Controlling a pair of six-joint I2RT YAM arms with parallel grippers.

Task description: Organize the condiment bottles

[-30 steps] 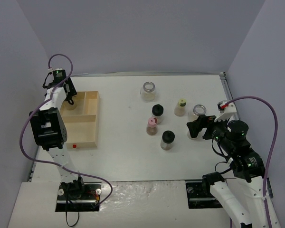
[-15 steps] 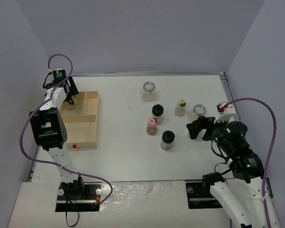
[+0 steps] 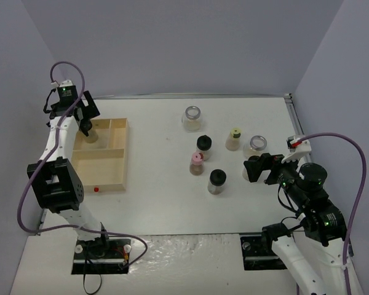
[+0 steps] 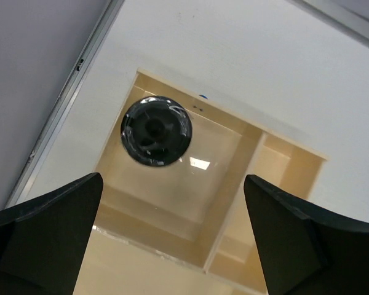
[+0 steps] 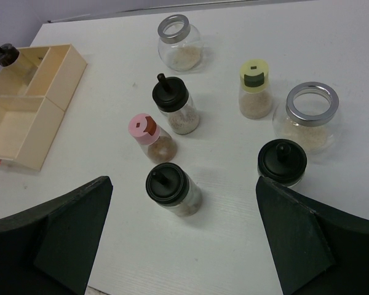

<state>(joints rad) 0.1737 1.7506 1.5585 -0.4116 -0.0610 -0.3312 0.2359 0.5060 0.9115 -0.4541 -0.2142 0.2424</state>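
Observation:
A black-capped bottle (image 4: pixel 156 130) stands upright in the back-left compartment of the pale wooden tray (image 4: pixel 230 203). My left gripper (image 4: pixel 172 246) hangs open above it, its fingers well apart and not touching it; in the top view that gripper (image 3: pixel 86 124) is over the tray's (image 3: pixel 111 175) far corner. Several bottles stand mid-table: two silver-lidded (image 5: pixel 179 43) (image 5: pixel 310 117), three black-capped (image 5: pixel 171 104) (image 5: pixel 169 187) (image 5: pixel 281 161), a pink-capped one (image 5: pixel 150 135) and a yellow-green-capped one (image 5: pixel 256 89). My right gripper (image 5: pixel 184 239) is open, high above the table.
The tray's front compartments (image 5: pixel 18 132) hold nothing. A small red spot (image 3: pixel 96 189) lies on the table by the tray's front edge. Grey walls close the table at the back and on both sides.
My left gripper opened, let go of the black-capped bottle in the tray and lifted away from it. My right gripper stayed almost still.

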